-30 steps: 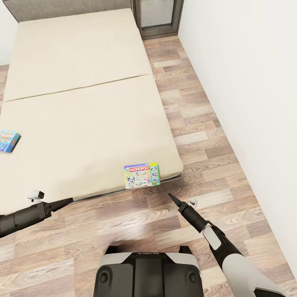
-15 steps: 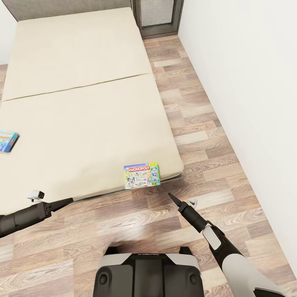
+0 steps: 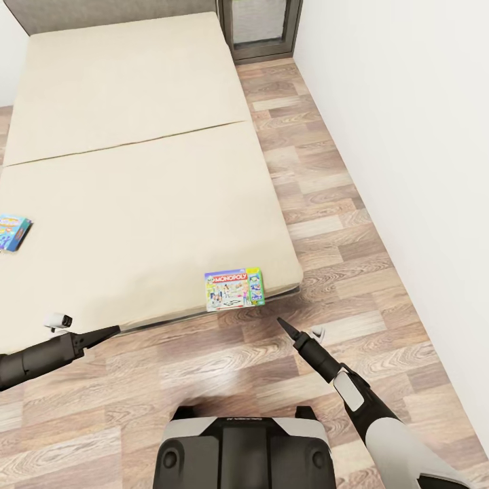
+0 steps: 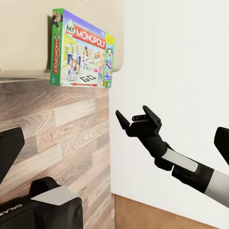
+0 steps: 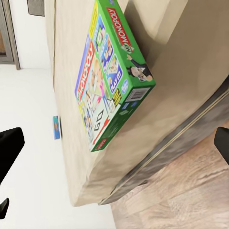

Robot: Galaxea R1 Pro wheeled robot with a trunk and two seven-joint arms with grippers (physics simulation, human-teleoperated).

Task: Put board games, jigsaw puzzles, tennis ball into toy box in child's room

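Two board games lie on the beige bed. A pale and green Monopoly box rests flat at the mattress's near right corner. A small blue box sits at the bed's left side, cut by the picture edge. My right gripper hovers open over the floor, just short of the Monopoly box and slightly to its right. My left gripper is open and empty at the mattress's near edge, well left of that box. The table and toy box are out of view.
A white wall runs along the right, with a strip of wood plank floor between it and the bed. A dark-framed window stands past the bed's far right corner. My base is on the floor at the bed's foot.
The view is almost unchanged. Both arms hold the same pose and both boxes lie where they were.
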